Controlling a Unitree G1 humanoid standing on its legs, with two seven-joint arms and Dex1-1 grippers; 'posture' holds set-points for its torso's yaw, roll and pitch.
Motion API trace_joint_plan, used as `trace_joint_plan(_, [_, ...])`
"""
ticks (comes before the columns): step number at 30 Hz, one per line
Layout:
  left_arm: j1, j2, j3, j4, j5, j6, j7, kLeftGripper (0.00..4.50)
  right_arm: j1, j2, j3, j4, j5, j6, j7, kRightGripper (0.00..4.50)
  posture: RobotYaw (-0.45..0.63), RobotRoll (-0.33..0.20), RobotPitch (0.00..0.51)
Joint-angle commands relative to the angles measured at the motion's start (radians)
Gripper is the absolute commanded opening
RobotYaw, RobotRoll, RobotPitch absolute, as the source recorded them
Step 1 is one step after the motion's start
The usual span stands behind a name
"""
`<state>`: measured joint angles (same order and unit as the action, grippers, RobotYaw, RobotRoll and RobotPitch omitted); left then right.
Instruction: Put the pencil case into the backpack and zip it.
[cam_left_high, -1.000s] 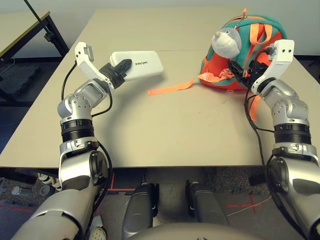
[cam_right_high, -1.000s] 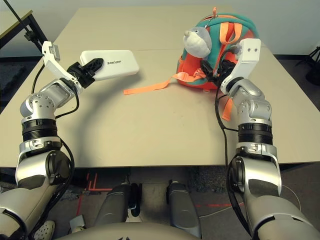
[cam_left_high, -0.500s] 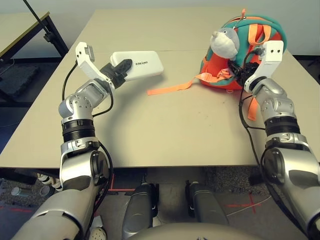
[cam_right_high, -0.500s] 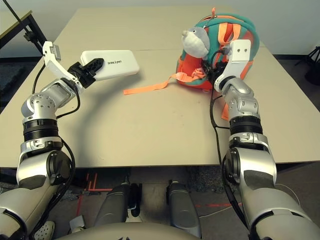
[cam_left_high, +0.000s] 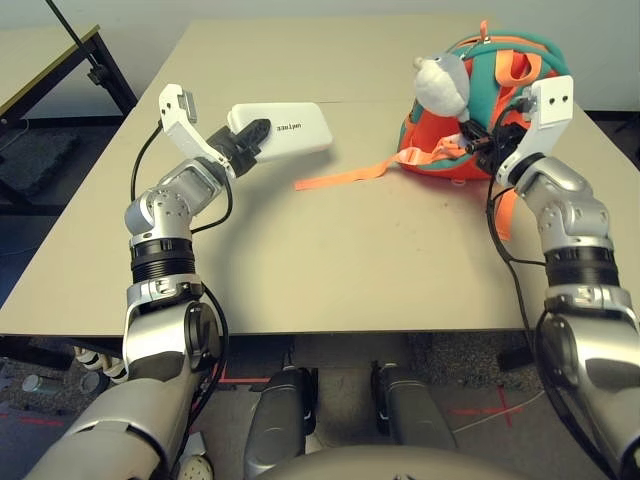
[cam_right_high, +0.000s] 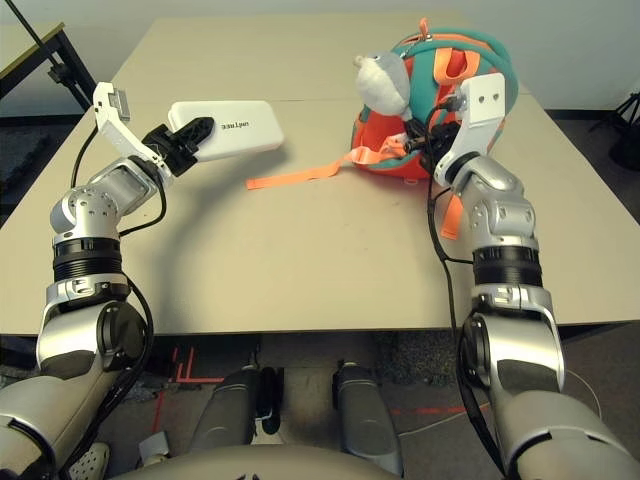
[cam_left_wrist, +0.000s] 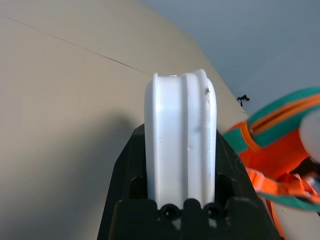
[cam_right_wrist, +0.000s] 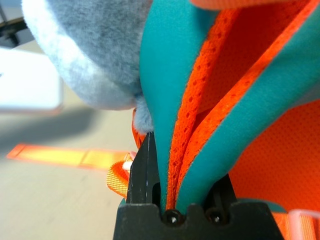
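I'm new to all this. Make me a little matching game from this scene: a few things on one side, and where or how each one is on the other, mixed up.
Things:
1. pencil case
2. backpack
3. plush animal
4. loose orange strap

States:
A. lying flat on the table
B. clamped at one end in the left gripper
C. grey and white, attached to the backpack's front
D. its teal-edged flap pinched by the right gripper

Pairs: 1-B, 2-D, 3-C, 4-A

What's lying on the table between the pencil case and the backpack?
In the left eye view, one loose orange strap trailing from the backpack toward the pencil case; otherwise bare table.
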<state>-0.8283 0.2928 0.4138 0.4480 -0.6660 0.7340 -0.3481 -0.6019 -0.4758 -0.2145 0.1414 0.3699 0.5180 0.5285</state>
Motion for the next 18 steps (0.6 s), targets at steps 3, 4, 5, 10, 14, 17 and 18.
trace_joint_plan(3, [-0.011,0.000,-0.003,0.002,-0.001,-0.017,-0.016,1.26,0.110,-0.032,-0.025,-0.325,0.183,0.231,0.040,0.25,-0.17,0.000,0.114])
trace_joint_plan(4, [-0.013,-0.001,-0.005,0.006,0.000,-0.018,-0.017,1.26,0.129,-0.035,-0.037,-0.363,0.216,0.266,0.039,0.25,-0.18,0.000,0.116])
trace_joint_plan(5, [-0.016,-0.002,-0.007,0.012,0.002,-0.020,-0.019,1.26,0.150,-0.038,-0.051,-0.401,0.255,0.304,0.040,0.25,-0.18,0.000,0.116])
trace_joint_plan(10, [-0.030,-0.007,-0.016,0.033,0.007,-0.025,-0.029,1.26,0.259,-0.060,-0.127,-0.560,0.467,0.477,0.048,0.25,-0.19,0.000,0.120])
trace_joint_plan(14, [-0.035,-0.007,-0.022,0.049,0.009,-0.031,-0.035,1.26,0.342,-0.099,-0.191,-0.641,0.672,0.583,0.068,0.25,-0.20,0.000,0.124])
trace_joint_plan(17, [-0.036,-0.009,-0.028,0.055,0.009,-0.032,-0.038,1.26,0.393,-0.138,-0.211,-0.669,0.773,0.618,0.071,0.25,-0.20,0.000,0.125])
trace_joint_plan(18, [-0.036,-0.010,-0.030,0.057,0.009,-0.033,-0.039,1.26,0.404,-0.148,-0.213,-0.672,0.794,0.621,0.068,0.25,-0.20,0.000,0.125])
